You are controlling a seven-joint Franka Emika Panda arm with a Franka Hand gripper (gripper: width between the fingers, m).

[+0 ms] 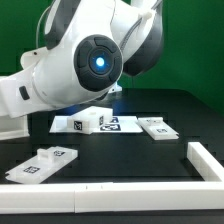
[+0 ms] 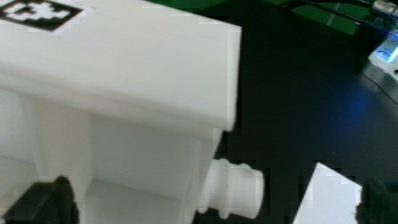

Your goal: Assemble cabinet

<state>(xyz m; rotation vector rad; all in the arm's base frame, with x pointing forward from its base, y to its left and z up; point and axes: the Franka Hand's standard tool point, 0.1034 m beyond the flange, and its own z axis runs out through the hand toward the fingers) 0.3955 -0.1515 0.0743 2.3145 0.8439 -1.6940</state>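
The cabinet's white box body [image 1: 88, 121] stands on the black table under my arm. In the wrist view the box body [image 2: 125, 90] fills most of the picture, with a tag [image 2: 39, 14] on its top and a short round peg [image 2: 233, 191] sticking out of its side. My gripper [image 2: 217, 208] is open just in front of the body's open side. Two dark fingertips show at that view's lower corners, and nothing is clamped. In the exterior view the arm hides the fingers. Flat tagged panels lie at the exterior view's right [image 1: 158, 127] and front left [image 1: 43, 165].
The marker board [image 1: 118, 124] lies beside and behind the box body. A long plain white rail [image 1: 100, 196] runs along the table's front, and another piece [image 1: 207, 162] turns up the exterior view's right. A flat white edge [image 2: 349, 196] shows next to the peg.
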